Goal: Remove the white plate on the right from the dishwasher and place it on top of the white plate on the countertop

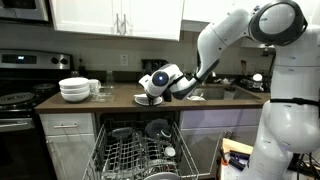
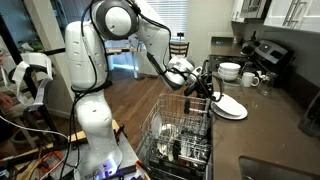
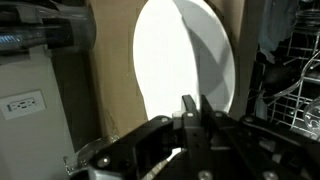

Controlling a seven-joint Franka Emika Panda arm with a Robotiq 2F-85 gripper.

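Observation:
My gripper [image 3: 190, 112] is shut on the rim of a white plate [image 3: 185, 60], which fills the middle of the wrist view. In both exterior views the gripper [image 1: 160, 82] [image 2: 200, 85] hangs just over the countertop's front edge, above the open dishwasher. It holds the plate [image 2: 220, 98] tilted over the second white plate [image 2: 234, 111], which lies flat on the countertop. From the front, the plates [image 1: 150, 98] show low under the gripper. I cannot tell whether the held plate touches the lower one.
The dishwasher's pulled-out rack [image 1: 140, 155] [image 2: 178, 135] holds dark dishes below the gripper. A stack of white bowls [image 1: 75, 90] [image 2: 229, 71] and a mug stand further along the counter, by the stove [image 1: 18, 98]. A sink [image 1: 215, 92] is on the other side.

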